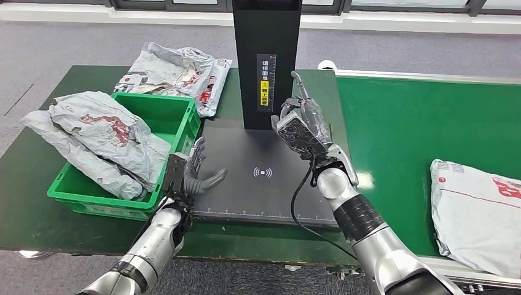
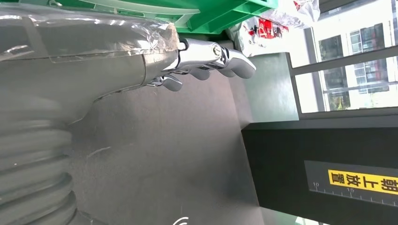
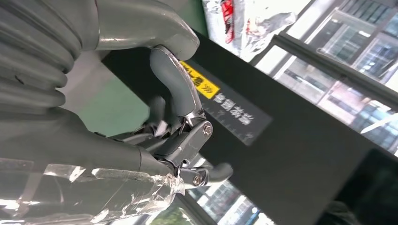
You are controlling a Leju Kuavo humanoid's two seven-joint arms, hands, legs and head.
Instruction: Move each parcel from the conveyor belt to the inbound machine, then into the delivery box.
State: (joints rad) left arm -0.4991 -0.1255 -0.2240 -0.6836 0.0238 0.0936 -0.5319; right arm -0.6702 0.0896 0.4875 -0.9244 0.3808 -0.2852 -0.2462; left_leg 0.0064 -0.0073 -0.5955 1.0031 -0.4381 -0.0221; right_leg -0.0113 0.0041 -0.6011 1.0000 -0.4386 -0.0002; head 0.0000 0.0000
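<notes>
Both hands empty: left hand [image 1: 195,175] fingers spread over the inbound machine [image 1: 264,175] pad's left edge, right hand [image 1: 301,126] fingers loosely apart, raised. Next parcel [image 1: 476,212] lies at the conveyor belt [image 1: 393,123] right edge; we swing right, grip broadly, lay it flat on the pad.

Yellow label [image 2: 361,182] on column: 朝上放置 (scale 10, 15).

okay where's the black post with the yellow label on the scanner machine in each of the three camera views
Head view: the black post stands top centre, rising from the back of the dark scan plate, just left of the raised right hand.
Left wrist view: it fills the lower right, lying on its side.
Right wrist view: it runs as a dark diagonal band behind the fingers.
Shared landmark: the yellow label, also at and.
</notes>
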